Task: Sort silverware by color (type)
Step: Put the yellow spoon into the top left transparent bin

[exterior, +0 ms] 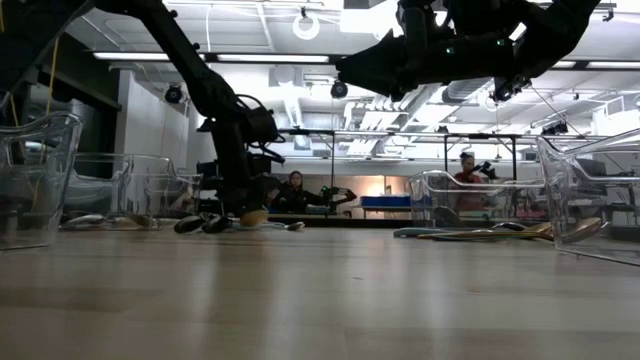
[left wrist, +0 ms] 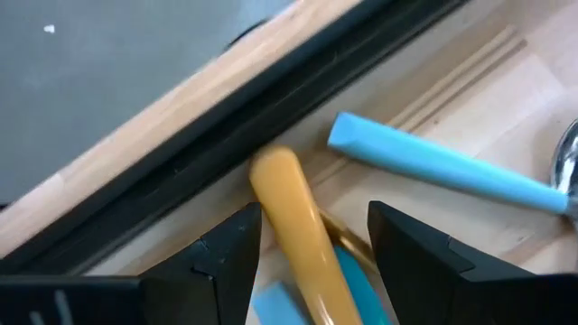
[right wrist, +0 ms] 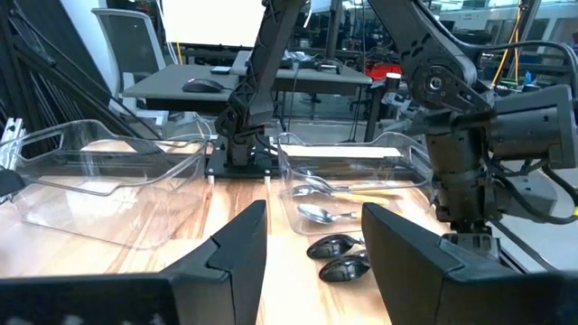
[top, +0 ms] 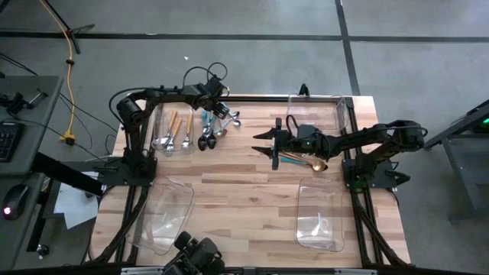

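Note:
A loose pile of silverware (top: 212, 130) lies near the table's far edge: light-blue handles, dark spoon bowls, silver spoons. My left gripper (top: 221, 113) points steeply down over it, open. In the left wrist view its fingers (left wrist: 237, 248) stand on either side of an orange handle (left wrist: 293, 226) that lies over a teal handle (left wrist: 361, 284), beside a light-blue handle (left wrist: 442, 164). Orange-handled spoons (top: 179, 130) lie in a clear bin (top: 159, 122) to the left. Gold and teal pieces (top: 306, 162) lie under my right arm. My right gripper (top: 273, 142) hangs level over mid-table, open and empty.
A clear bin (top: 336, 114) stands at the far right, and two more stand at the near left (top: 162, 214) and near right (top: 321, 220). A dark rail (left wrist: 226, 162) runs along the table's far edge, just beyond the pile. Bare wood lies in the middle.

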Robot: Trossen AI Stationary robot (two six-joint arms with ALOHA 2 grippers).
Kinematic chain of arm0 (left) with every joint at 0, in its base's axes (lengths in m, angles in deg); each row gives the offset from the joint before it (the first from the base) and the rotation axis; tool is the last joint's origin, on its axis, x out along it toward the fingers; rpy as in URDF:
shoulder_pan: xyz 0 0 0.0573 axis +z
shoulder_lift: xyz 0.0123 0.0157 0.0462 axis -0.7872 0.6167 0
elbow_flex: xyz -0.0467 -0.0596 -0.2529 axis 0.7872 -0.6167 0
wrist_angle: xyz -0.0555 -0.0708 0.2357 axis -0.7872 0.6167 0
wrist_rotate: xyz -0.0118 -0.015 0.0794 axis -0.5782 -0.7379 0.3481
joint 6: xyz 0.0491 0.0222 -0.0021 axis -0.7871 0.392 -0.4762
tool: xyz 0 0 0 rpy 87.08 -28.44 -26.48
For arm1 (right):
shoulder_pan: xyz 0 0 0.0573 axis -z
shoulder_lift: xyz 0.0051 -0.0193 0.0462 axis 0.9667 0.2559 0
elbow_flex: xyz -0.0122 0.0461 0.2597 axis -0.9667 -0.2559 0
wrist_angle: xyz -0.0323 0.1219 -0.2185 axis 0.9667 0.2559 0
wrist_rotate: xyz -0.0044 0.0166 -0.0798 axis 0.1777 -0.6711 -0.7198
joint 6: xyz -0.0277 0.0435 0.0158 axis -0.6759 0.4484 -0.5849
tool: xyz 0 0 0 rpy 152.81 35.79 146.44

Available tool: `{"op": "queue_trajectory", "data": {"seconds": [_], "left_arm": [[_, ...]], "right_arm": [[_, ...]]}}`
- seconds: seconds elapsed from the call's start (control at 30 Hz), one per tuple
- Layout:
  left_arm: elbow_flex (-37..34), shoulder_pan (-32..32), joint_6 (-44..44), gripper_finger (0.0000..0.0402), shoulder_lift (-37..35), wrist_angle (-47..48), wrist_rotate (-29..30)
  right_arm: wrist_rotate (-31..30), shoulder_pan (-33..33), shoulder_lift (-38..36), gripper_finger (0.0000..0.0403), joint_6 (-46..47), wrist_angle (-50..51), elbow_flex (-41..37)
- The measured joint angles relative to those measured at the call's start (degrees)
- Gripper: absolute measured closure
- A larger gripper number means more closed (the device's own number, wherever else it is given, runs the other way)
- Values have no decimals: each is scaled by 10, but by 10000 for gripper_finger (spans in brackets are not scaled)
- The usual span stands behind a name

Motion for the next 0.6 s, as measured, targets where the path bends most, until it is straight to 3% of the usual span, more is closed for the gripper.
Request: {"op": "queue_trajectory", "data": {"seconds": [0.6], "left_arm": [[0, 0, 5, 206, -16, 14, -1]], "right_arm": [[0, 0, 0, 235, 0, 9, 0]]}}
